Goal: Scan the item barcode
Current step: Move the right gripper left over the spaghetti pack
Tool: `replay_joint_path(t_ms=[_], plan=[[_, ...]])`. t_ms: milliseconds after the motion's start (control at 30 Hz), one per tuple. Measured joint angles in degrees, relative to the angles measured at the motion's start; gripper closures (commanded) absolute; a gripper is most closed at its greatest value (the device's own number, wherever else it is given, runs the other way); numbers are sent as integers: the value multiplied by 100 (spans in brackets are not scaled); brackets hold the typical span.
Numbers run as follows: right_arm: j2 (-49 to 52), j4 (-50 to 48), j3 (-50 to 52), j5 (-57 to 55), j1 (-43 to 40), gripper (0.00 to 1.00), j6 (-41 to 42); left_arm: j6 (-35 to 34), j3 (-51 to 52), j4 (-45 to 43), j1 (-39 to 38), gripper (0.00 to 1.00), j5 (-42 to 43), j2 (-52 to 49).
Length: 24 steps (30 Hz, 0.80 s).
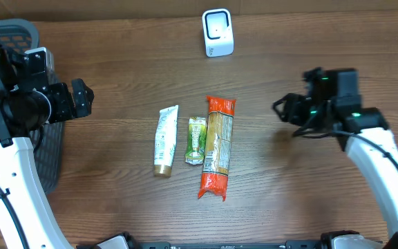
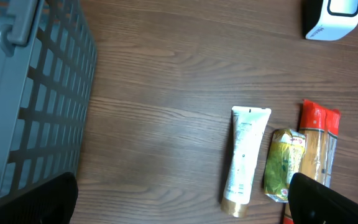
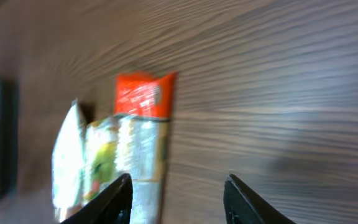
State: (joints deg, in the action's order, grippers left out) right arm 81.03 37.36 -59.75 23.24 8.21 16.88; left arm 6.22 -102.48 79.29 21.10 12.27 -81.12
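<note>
Three items lie side by side mid-table: a white tube (image 1: 165, 140), a small green packet (image 1: 196, 140) and a long pasta packet (image 1: 218, 146) with orange-red ends. I cannot make out a barcode on any of them. The white scanner (image 1: 218, 32) stands at the back. My left gripper (image 1: 81, 99) hovers open at the left, apart from the tube (image 2: 246, 158). At the right, my right gripper (image 1: 282, 109) points toward the items. In its own view the right gripper (image 3: 179, 199) is open and empty over bare wood, beside the pasta packet (image 3: 143, 118).
A grey plastic basket (image 1: 47, 149) stands at the table's left edge, close under my left arm, and its grid wall (image 2: 30, 93) fills the left of that wrist view. Bare wood separates the items from each gripper.
</note>
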Motion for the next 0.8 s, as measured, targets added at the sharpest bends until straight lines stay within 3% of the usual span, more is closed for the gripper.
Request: replay_joint_path(t_ms=[200,367,567,800], plan=[[437,896,-1110,-125,431,51,-269,0,0,2,0,0,2,0],[1025,1609,-2271,-256,616,41,-560,0,0,0,0,0,0,0],[1401,1829,-2393,-225,710,23,-699,0,0,0,0,0,0,0],[1991,1998,-2393,190,765,22,-734,0,0,0,0,0,0,0]])
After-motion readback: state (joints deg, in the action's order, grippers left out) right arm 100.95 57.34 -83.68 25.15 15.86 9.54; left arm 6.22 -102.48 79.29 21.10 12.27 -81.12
